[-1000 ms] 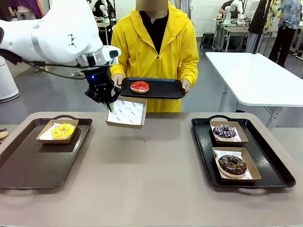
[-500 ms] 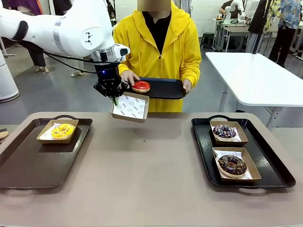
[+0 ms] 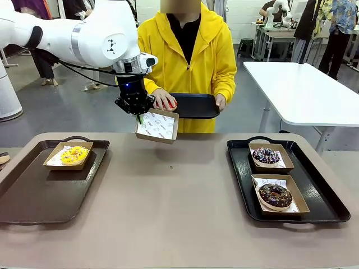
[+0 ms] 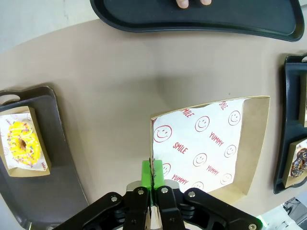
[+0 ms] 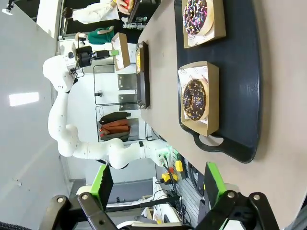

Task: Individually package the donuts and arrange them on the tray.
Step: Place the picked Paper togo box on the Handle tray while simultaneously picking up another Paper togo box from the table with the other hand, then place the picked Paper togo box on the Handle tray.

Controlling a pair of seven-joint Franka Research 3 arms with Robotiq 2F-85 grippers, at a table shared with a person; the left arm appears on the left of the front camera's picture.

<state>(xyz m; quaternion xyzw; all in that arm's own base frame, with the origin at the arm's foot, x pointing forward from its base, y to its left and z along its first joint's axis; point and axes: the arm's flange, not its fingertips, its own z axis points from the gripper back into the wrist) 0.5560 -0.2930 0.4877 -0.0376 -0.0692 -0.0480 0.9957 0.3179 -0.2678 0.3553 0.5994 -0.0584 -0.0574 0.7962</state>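
I've got wide bare tabletop across the middle of the frame, between the left tray and right tray. My left gripper is clamped on the edge of an empty paper-lined box, tilted in the air at upper centre, below the person's tray, where a hand covers the red donut. The right gripper is spread wide, holding nothing; the yellow donut sits boxed at left, and both chocolate donuts sit boxed at right.

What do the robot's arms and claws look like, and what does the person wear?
The left arm is glossy white with rounded joints, black cables and a small blue light. The left gripper and right gripper are black with green pads. The person wears a yellow hooded jacket over black.
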